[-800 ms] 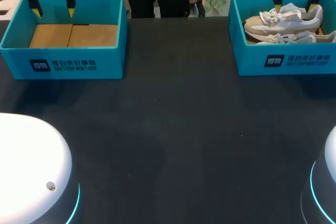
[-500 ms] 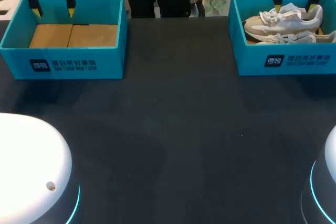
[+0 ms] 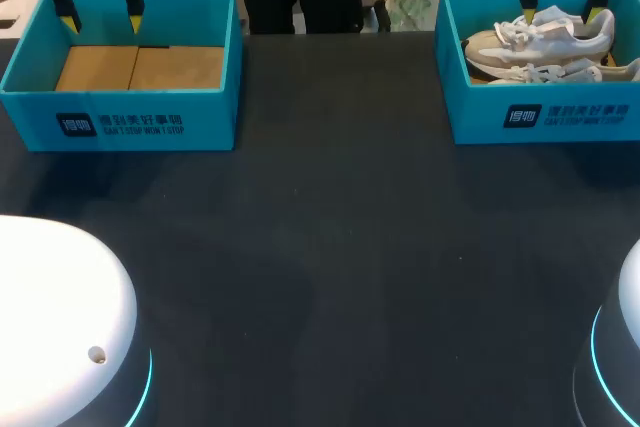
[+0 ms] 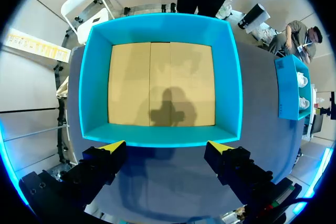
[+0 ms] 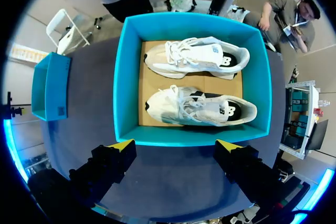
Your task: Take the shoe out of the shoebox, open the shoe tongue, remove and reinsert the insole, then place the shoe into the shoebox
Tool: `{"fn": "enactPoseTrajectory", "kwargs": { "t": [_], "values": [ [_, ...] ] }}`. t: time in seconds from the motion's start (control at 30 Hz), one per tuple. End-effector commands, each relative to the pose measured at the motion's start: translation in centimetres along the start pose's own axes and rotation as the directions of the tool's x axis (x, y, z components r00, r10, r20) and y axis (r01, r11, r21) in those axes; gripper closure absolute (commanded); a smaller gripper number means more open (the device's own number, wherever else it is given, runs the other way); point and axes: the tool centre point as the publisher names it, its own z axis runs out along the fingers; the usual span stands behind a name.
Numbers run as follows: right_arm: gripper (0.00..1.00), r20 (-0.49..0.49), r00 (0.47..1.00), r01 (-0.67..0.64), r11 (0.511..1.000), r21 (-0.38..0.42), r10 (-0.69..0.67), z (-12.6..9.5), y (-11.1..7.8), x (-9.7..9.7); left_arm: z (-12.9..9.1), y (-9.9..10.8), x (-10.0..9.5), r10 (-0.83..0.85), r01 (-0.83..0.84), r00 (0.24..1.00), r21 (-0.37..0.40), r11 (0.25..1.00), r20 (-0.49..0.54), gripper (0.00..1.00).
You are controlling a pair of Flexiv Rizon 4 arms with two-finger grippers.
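- Two white shoes, far sneaker [image 5: 197, 59] and near sneaker [image 5: 202, 107], lie side by side inside the teal shoebox [image 3: 540, 107] at the black table's [image 3: 340, 247] far right.
- The right gripper [image 3: 562, 12] hovers over that shoebox, yellow-tipped fingers spread wide, holding nothing.
- The left gripper [image 3: 101, 23] hangs over a second teal box [image 3: 150, 122] at far left, fingers likewise apart.

Shoebox [image 5: 126, 85] matt teal cardboard; shoes [image 5: 202, 107] white cloth; table [image 3: 340, 247] matt, dark, smooth.
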Motion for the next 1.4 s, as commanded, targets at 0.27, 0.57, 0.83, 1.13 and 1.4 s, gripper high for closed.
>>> {"fn": "enactPoseTrajectory", "kwargs": {
  "t": [0.27,0.57,0.83,1.13,1.4],
  "values": [
    [0.00,0.020,1.000,-0.006,1.000,0.021,0.006,2.1,-0.1,-2.8,0.0,0.0,0.0,0.000,0.000,1.000,0.000,1.000,0.000,0.00],
    [0.00,0.029,0.999,-0.043,0.999,0.028,0.043,4.9,-0.4,-6.2,0.0,0.0,0.0,0.000,0.000,1.000,0.000,1.000,0.000,0.00],
    [0.00,0.089,0.994,-0.064,0.998,-0.002,0.063,5.9,0.2,-8.8,0.0,0.0,0.0,0.000,0.000,1.000,0.000,1.000,0.000,0.00],
    [0.00,0.114,0.987,-0.106,0.994,-0.029,0.109,6.6,1.7,-12.2,0.0,0.0,0.0,0.000,0.000,1.000,0.000,1.000,0.000,0.00],
    [0.06,0.142,0.982,-0.125,0.992,-0.011,0.125,7.5,2.5,-14.6,0.0,0.0,0.0,0.000,0.000,1.000,0.000,1.000,0.000,0.00]
  ]
}}
